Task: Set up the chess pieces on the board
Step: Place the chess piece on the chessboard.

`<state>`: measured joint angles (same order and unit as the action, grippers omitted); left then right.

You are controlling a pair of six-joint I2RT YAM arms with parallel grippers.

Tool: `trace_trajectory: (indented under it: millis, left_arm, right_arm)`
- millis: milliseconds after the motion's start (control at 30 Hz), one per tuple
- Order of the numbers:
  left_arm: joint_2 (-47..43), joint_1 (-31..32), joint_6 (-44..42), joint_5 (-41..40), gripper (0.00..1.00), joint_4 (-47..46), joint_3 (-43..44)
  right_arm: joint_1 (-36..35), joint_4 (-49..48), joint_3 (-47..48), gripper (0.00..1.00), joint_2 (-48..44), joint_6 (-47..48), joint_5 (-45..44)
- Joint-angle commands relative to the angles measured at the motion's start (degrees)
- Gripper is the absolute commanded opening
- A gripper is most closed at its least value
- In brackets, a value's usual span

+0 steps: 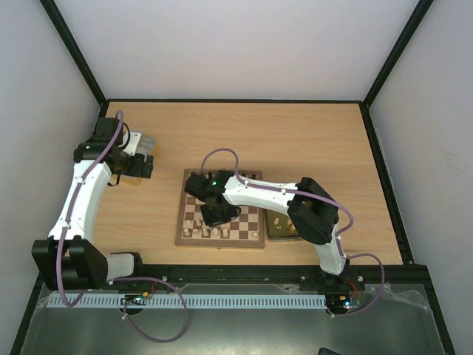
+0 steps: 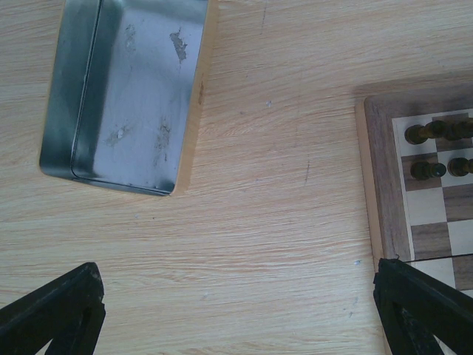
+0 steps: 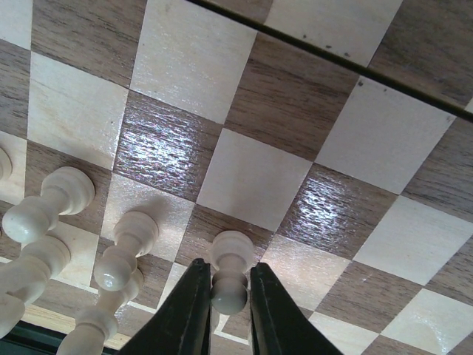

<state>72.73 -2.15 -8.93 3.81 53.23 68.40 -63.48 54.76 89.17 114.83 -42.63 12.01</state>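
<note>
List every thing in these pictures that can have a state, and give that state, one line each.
Left gripper: jaws wide open, nothing between them.
Right gripper: jaws narrow, one on each side of the pawn; grip unclear.
Pawn: cream, upright on the board.
Board: lying flat, only partly set.
Dark pieces: standing near the board's edge.
Silver tray: empty.

A silver tray [image 2: 126,89] rests on the table [image 2: 259,244].

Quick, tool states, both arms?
Left tool: open, empty.
Right tool: closed on a cream pawn standing on the board.
</note>
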Motion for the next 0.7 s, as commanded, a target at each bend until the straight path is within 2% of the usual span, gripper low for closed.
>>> trace_trajectory:
  millis: [0, 300, 667]
  left_arm:
    - [-1.3, 0.1, 0.3, -0.4, 0.99, 0.4, -0.7]
    - [-1.4, 0.1, 0.2, -0.4, 0.99, 0.5, -0.7]
    - [-1.4, 0.1, 0.3, -0.5, 0.99, 0.3, -0.8]
  right_arm:
    - [-0.6, -0.1, 0.0, 0.16, -0.4, -0.3, -0.2]
    - [-0.6, 0.0, 0.8, 0.23, 0.2, -0.1, 0.0]
    - [-0.6, 0.4, 1.1, 0.21, 0.1, 0.0, -0.3]
